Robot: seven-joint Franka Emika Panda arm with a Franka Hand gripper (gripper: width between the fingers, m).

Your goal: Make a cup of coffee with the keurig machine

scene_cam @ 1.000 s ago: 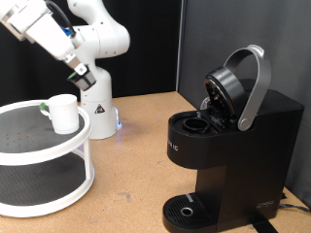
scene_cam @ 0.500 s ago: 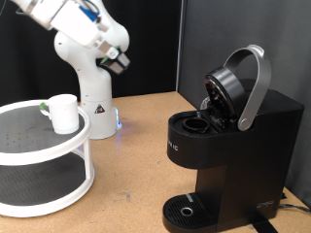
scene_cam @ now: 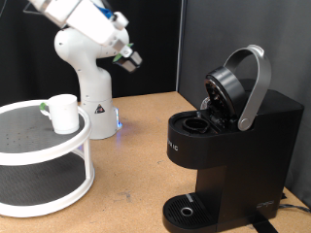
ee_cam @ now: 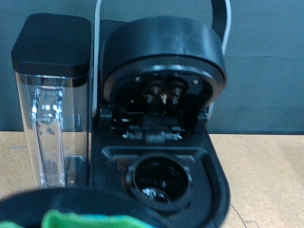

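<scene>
The black keurig machine (scene_cam: 238, 146) stands at the exterior view's right with its grey-handled lid raised and its pod chamber (scene_cam: 199, 124) open and empty. The wrist view looks straight at the machine (ee_cam: 161, 104) and its chamber (ee_cam: 157, 179). My gripper (scene_cam: 129, 58) is high in the air, left of the machine and well apart from it. A dark, green-topped pod (ee_cam: 85, 214) fills the near edge of the wrist view, carried in the gripper. The white cup (scene_cam: 63, 113) stands on the top tier of a white round stand (scene_cam: 29, 146) at the left.
A small green bit sits at the handle of the cup on the stand. The arm's white base (scene_cam: 95, 102) stands behind the stand. The machine's clear water tank (ee_cam: 52, 123) is on its side. Its round drip base (scene_cam: 185, 209) holds nothing.
The arm has swung from above the cup and stand towards the exterior view's right, and the gripper now points at the machine.
</scene>
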